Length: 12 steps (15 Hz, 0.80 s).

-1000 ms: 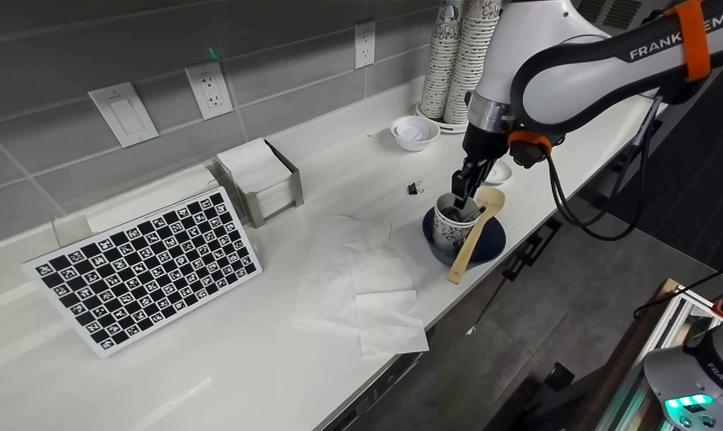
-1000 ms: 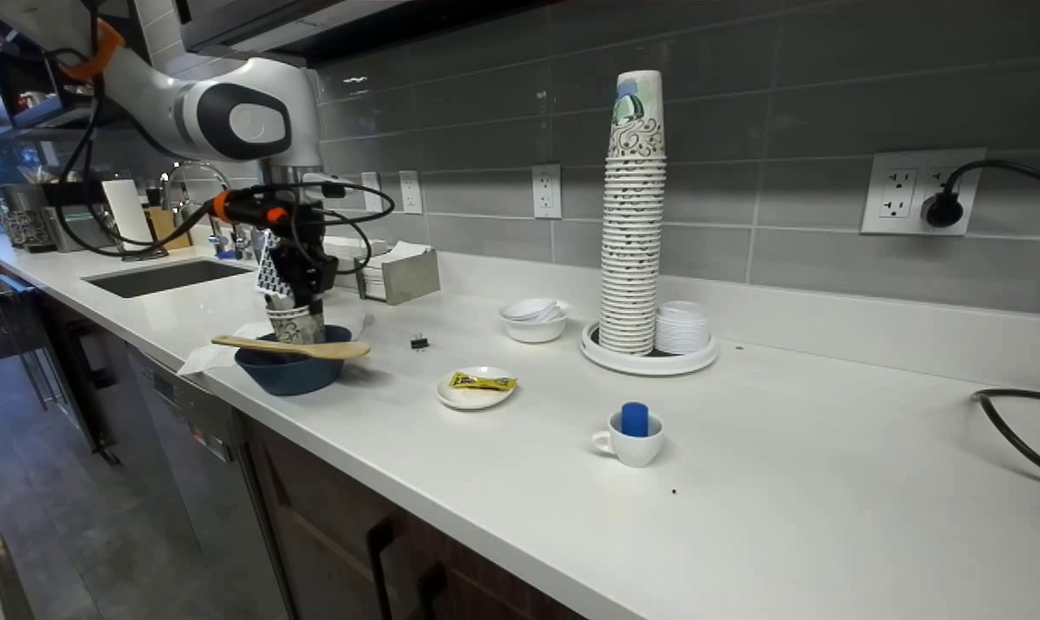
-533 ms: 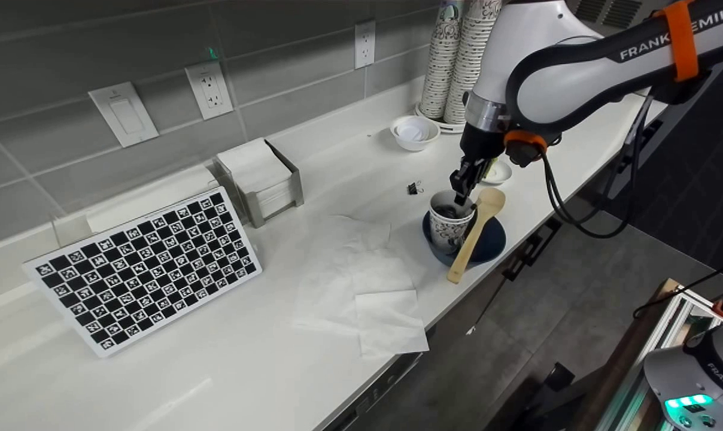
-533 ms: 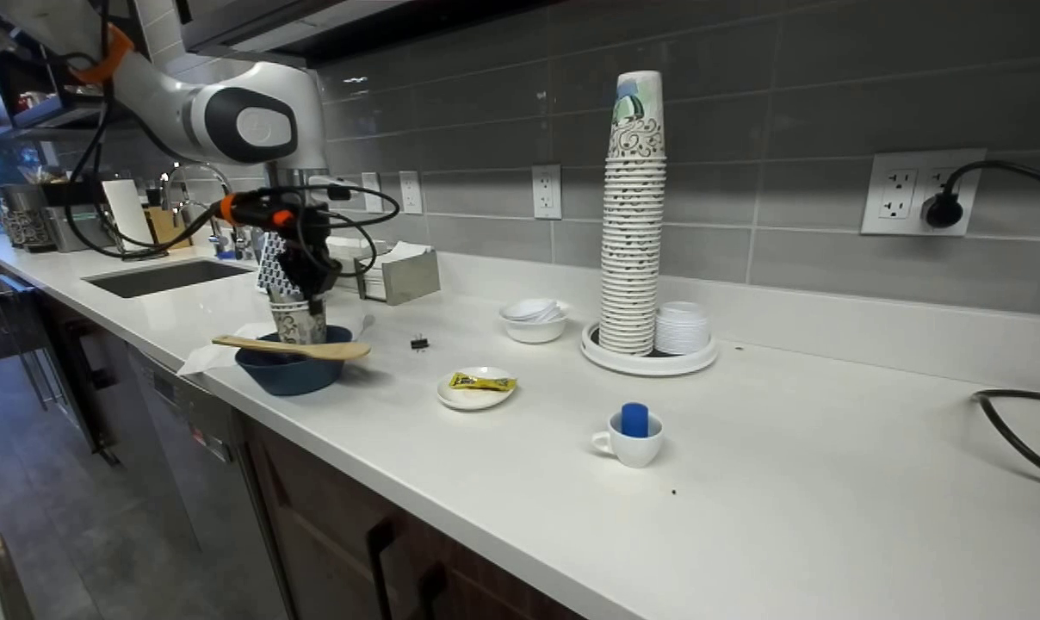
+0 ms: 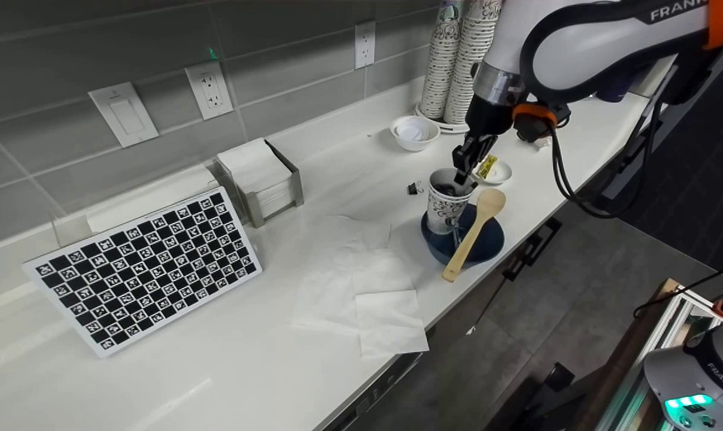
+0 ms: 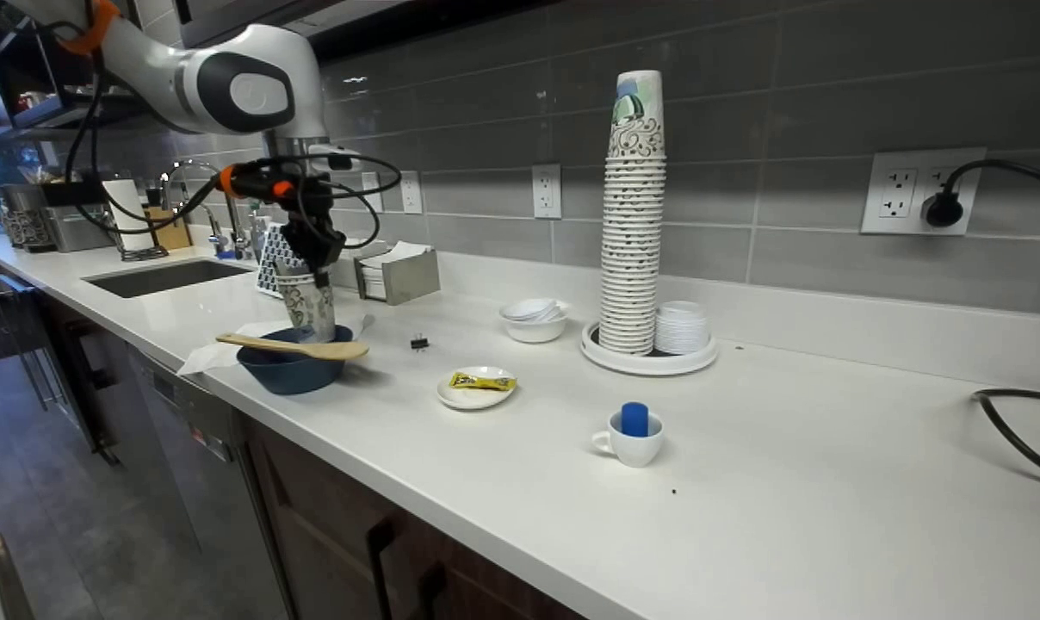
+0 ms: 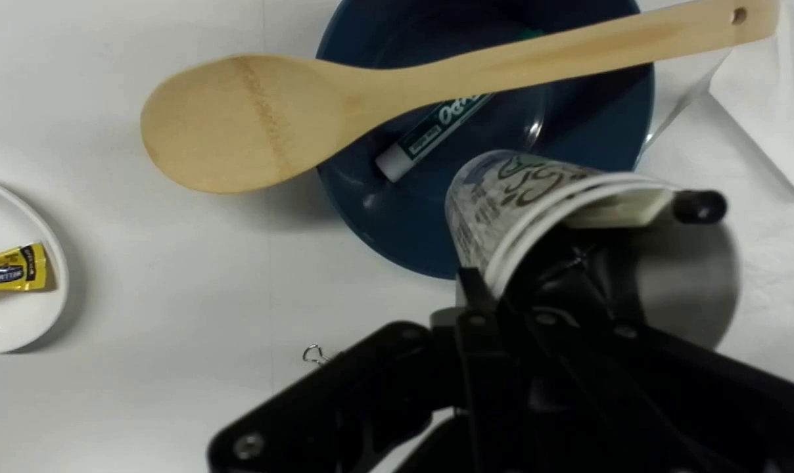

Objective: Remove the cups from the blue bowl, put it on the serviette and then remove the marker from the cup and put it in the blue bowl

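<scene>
The blue bowl (image 7: 403, 217) has a smooth, glossy skin that throws small highlights back at me, and the spoon (image 7: 397, 89) across it is smooth matt wood, the marker (image 7: 430, 138) inside it slick plastic. The cups (image 5: 447, 209) at the bowl's edge look like printed paper; the serviettes (image 5: 391, 323) beside it are thin, rumpled, matt paper. On its other side, the plate (image 7: 29, 315) gleams like glazed ceramic under a shiny sachet (image 7: 12, 270).

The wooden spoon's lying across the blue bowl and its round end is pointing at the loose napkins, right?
One thing's wrong: in the wrist view the round end points to the side with the white plate; the handle points toward the loose napkins. The wooden spoon does lie across the blue bowl.
</scene>
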### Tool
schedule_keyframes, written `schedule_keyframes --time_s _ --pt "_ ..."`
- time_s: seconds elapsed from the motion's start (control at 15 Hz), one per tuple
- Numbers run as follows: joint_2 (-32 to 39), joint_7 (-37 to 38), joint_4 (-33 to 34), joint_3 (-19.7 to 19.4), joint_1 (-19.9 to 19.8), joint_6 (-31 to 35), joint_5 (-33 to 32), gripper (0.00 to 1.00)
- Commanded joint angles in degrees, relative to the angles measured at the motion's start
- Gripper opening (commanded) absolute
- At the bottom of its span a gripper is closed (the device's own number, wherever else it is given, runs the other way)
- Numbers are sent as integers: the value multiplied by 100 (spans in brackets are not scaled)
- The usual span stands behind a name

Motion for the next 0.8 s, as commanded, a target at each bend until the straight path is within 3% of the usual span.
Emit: schedule_keyframes --time_s 0.0,0.33,0.73 --pt "-363 -124 117 -69 -59 -332 266 1" --pt "-493 530 393 12 10 -132 481 1" --pt "340 2047 1562 598 168 -597 -409 1"
